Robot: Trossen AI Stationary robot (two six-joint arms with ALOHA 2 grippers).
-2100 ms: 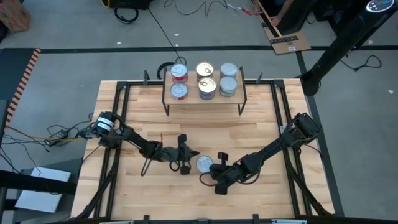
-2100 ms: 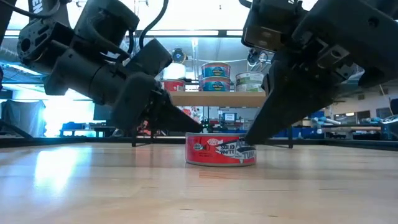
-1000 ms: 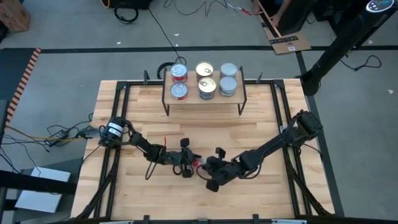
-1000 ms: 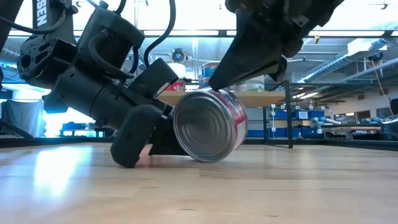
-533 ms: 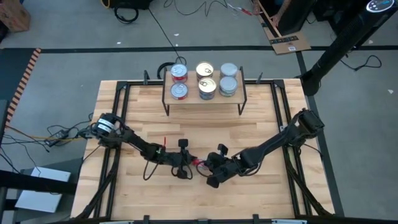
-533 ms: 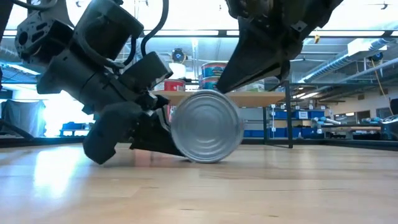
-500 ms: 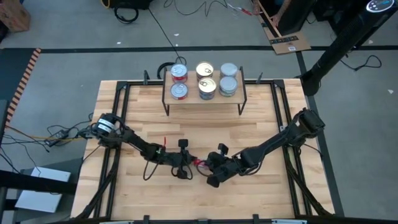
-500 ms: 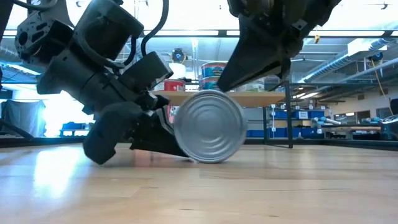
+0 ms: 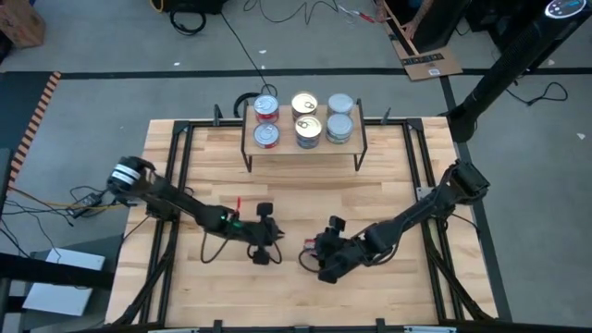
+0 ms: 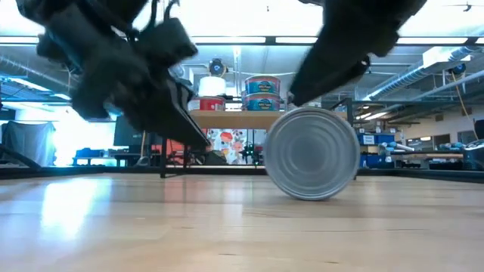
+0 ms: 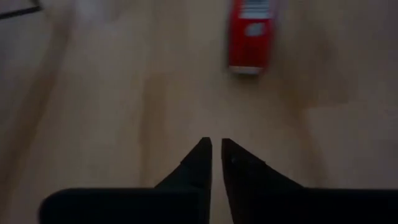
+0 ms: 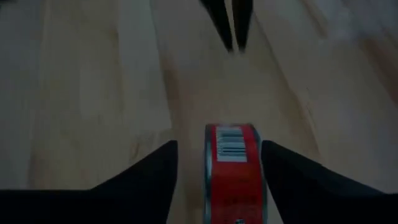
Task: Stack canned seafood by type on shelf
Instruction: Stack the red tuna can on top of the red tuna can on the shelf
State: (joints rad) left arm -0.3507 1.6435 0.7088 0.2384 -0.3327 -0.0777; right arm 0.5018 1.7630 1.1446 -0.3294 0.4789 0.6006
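A red-sided can point(image 12: 233, 168) stands on its rim on the table, its ribbed silver end point(image 10: 311, 153) facing the near edge. My right gripper point(image 12: 217, 146) is open, its fingers above the can. My left gripper point(image 11: 216, 144) hangs to the can's left, above the table and clear of it, shut but for a thin slit. The can point(image 11: 252, 37) shows ahead of its fingertips. At the far edge, the shelf point(image 9: 282, 148) holds red point(image 9: 266, 135), gold-topped point(image 9: 308, 129) and silver-topped point(image 9: 339, 125) cans in three stacks. My right gripper reaches down at a slant with its fingers just above the can's top. One finger point(image 12: 280, 165) lies close to the can, and I cannot tell whether it touches. The can rests on its own rim on the table.
The shelf stands on thin black legs point(image 9: 248, 157) at the table's far middle. Bare wooden tabletop point(image 9: 305, 199) lies between the shelf and both grippers. Black frame rails point(image 9: 180, 166) run along the table's left and right sides.
My left gripper has drawn back toward the table's left edge and risen, coming away from the can. The can, tipped from its flat end onto its rim, has rolled a little toward the table's right and near edges, with my right gripper following it.
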